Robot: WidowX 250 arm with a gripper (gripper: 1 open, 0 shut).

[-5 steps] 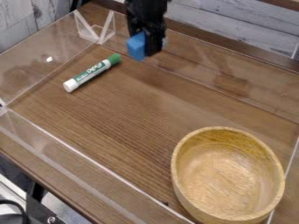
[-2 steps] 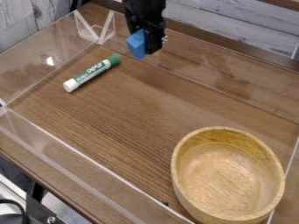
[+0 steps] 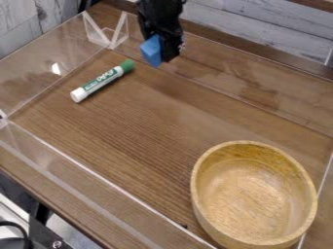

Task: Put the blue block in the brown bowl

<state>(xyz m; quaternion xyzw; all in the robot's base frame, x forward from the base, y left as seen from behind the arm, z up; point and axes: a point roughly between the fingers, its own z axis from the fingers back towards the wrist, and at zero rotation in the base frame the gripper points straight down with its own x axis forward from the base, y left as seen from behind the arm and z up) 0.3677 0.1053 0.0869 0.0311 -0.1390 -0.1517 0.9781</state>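
The blue block [image 3: 155, 51] hangs above the wooden table at the top centre, pinched between the black fingers of my gripper [image 3: 162, 45], which is shut on it. The arm comes down from the top edge. The brown bowl [image 3: 254, 195] sits empty at the lower right, far from the block.
A white marker with a green cap [image 3: 103, 81] lies on the table left of the gripper. Clear acrylic walls [image 3: 39, 58] fence the table, with a clear stand [image 3: 104, 32] at the back left.
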